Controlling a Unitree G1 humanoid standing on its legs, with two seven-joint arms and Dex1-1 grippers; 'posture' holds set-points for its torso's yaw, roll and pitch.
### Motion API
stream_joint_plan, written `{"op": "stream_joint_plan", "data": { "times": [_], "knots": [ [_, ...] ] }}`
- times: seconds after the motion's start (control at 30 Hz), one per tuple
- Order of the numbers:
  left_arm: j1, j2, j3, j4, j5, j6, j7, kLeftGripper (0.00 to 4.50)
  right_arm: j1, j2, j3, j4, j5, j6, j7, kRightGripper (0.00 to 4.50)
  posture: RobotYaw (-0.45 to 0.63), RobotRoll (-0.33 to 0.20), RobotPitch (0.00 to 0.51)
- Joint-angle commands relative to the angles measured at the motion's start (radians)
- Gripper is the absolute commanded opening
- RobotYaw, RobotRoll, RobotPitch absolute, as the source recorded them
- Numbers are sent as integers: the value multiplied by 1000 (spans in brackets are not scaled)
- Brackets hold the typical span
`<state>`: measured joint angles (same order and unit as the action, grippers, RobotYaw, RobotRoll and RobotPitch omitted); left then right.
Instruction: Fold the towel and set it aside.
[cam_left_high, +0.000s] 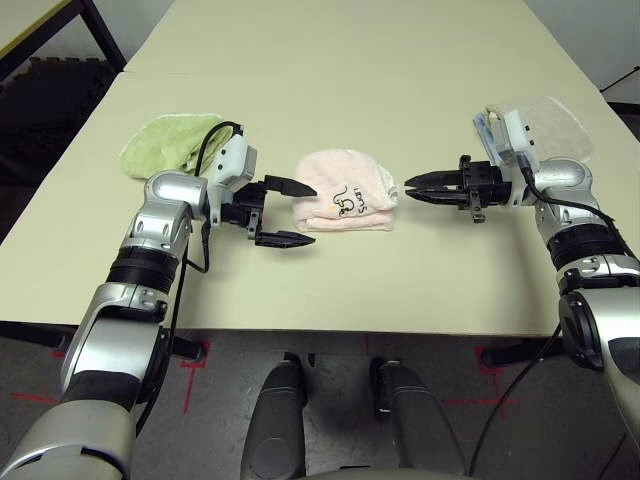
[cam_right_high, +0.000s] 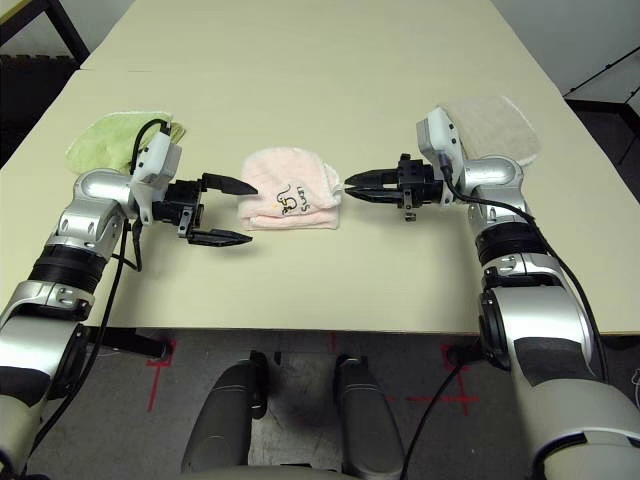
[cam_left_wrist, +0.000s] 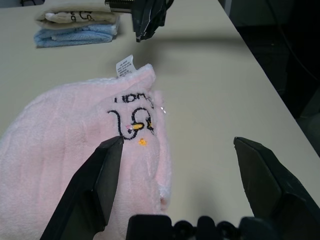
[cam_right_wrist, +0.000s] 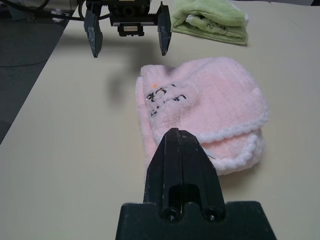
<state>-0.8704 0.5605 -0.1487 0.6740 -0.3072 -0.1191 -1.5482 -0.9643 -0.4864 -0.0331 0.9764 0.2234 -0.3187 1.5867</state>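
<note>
Pale pink towel (cam_left_high: 345, 192) folded into a thick bundle, lying at the centre of the head view on the beige table (cam_left_high: 330, 60), printed drawing turned up and toward the lower edge of the frame. Scalloped white edge and small white tag (cam_left_wrist: 125, 66) visible in the wrist views.

Left gripper (cam_left_high: 287, 212) at left of centre, pointing sideways toward the towel, fingers spread wide, holding nothing; upper finger close to the towel's left edge, contact not clear; lower finger over bare table, apart from the cloth.

Right gripper (cam_left_high: 425, 187) at right of centre, pointing sideways at the towel, fingers pressed together with nothing between them; tips just beside the towel's right edge, a small gap showing.

Light green towel (cam_left_high: 165, 142) at upper left, behind the left wrist. Beige-and-blue folded towels (cam_left_high: 545, 125) at upper right, behind the right wrist.
</note>
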Motion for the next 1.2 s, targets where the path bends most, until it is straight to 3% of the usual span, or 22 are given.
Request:
{"op": "stream_joint_plan", "data": {
  "times": [0.03,0.13,0.23,0.57,0.77,1.2],
  "knots": [
    [-29,-10,16,57,32,-48,0,4500,24,12,-5,-21,13,7,-1,12,38,0,177],
    [-45,-20,28,87,38,-76,-4,4500,34,16,-5,-40,17,13,-2,12,36,0,179],
    [-51,-26,36,109,41,-104,-13,3934,41,21,-3,-57,20,20,-3,0,34,0,179],
    [-70,-35,55,152,49,-101,-17,180,30,32,-10,-69,29,57,-23,0,34,0,182],
    [-133,-76,97,241,69,-38,151,83,5,96,-10,-84,28,97,-126,0,35,0,183],
    [-145,-133,35,388,226,-141,216,83,18,212,25,71,-72,96,-384,0,41,0,187]
  ]
}}
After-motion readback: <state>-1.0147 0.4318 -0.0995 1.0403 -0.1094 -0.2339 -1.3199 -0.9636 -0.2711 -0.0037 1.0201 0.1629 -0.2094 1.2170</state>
